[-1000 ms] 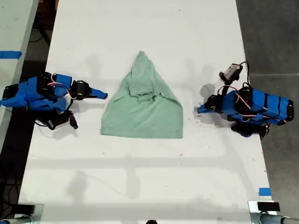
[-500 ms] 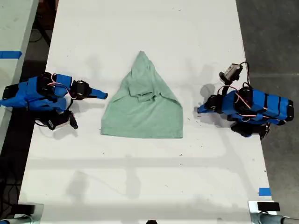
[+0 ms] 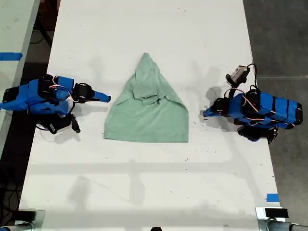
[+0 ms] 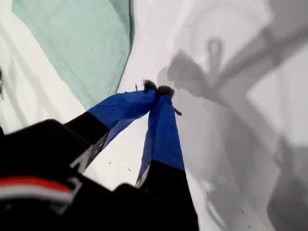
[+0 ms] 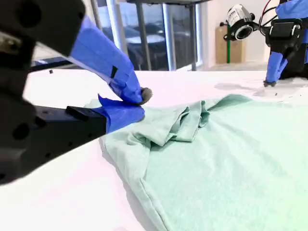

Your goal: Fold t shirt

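At the exterior view's left, you saw my second gripper [image 3: 107, 98] with its jaws together on nothing, just beside the t shirt [image 3: 149, 113]. That shirt lay in the middle of the worktop [image 3: 144, 29], bunched into a rough triangle with 1 straight hem. At the right, my first gripper [image 3: 206, 114] was likewise pinched together and empty. Nothing had moved over the last second, so you'd judge the fold paused, unfinished.

Soft matt cloth t shirt [image 3: 147, 113], smooth white table [image 3: 144, 183], blue plastic fingers [image 4: 161, 130]
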